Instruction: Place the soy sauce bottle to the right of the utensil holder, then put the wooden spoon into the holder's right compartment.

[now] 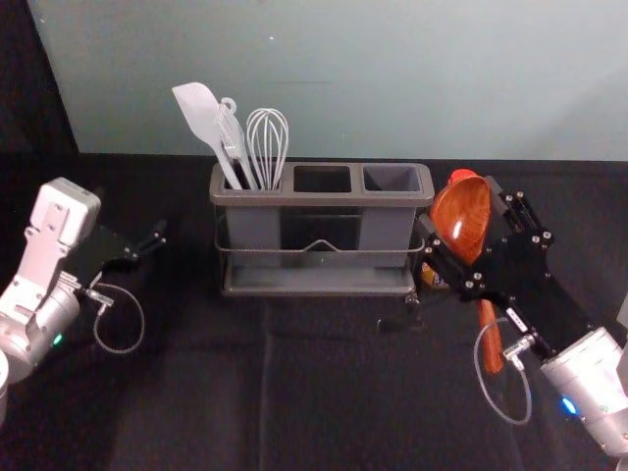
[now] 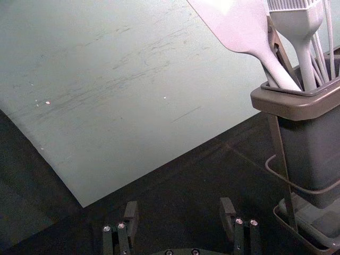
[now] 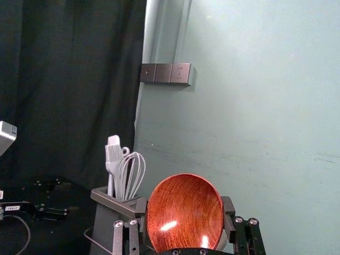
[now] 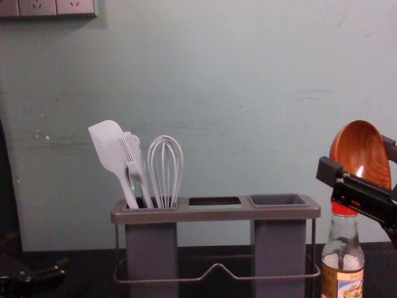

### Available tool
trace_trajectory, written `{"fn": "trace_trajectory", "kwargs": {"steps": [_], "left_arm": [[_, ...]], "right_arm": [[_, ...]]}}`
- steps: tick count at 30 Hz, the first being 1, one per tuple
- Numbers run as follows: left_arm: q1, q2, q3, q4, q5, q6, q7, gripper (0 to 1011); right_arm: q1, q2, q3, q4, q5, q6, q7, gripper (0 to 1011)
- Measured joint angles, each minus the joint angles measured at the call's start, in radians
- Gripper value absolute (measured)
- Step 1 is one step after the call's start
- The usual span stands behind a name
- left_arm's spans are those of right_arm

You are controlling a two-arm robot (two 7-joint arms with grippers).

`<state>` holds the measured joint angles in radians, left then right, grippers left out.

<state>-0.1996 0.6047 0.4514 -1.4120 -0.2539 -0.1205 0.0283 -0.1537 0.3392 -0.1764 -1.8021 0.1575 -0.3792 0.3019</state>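
One wooden spoon (image 1: 461, 211), bowl up | right gripper (image 3: 185, 204) spread wide, clasping bowl | handle (image 1: 488, 339) down, presumably to enter utensil holder (image 1: 314, 197) first | soy sauce bottle (image 4: 342, 248) upright, holder's right | left gripper (image 2: 179, 203) parked left, wide, empty

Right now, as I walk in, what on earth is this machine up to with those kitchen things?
The robot's right gripper is holding a wooden spoon by its bowl, handle hanging down, to the right of the utensil holder. The soy sauce bottle stands on that side too. The spoon is not yet in the holder's right compartment. The left gripper is open and idle, off to the holder's left.
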Motion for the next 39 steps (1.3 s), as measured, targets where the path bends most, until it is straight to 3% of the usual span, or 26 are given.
{"fn": "trace_trajectory", "kwargs": {"steps": [11,15,23,31,39], "left_arm": [[0.0,0.0,0.0,0.0,0.0,0.0,0.0,1005],[0.0,0.0,0.0,0.0,0.0,0.0,0.0,1005],[0.0,0.0,0.0,0.0,0.0,0.0,0.0,1005],[0.0,0.0,0.0,0.0,0.0,0.0,0.0,1005],[0.0,0.0,0.0,0.0,0.0,0.0,0.0,1005]], "right_arm": [[0.0,0.0,-0.001,-0.001,0.0,0.0,0.0,838],[0.013,-0.016,0.002,0.012,0.009,-0.002,0.005,838],[0.13,-0.061,-0.003,0.081,0.032,-0.003,0.028,839],[0.323,-0.102,-0.039,0.2,0.071,0.01,0.077,838],[0.447,-0.124,-0.068,0.295,0.088,0.011,0.105,838]]}}
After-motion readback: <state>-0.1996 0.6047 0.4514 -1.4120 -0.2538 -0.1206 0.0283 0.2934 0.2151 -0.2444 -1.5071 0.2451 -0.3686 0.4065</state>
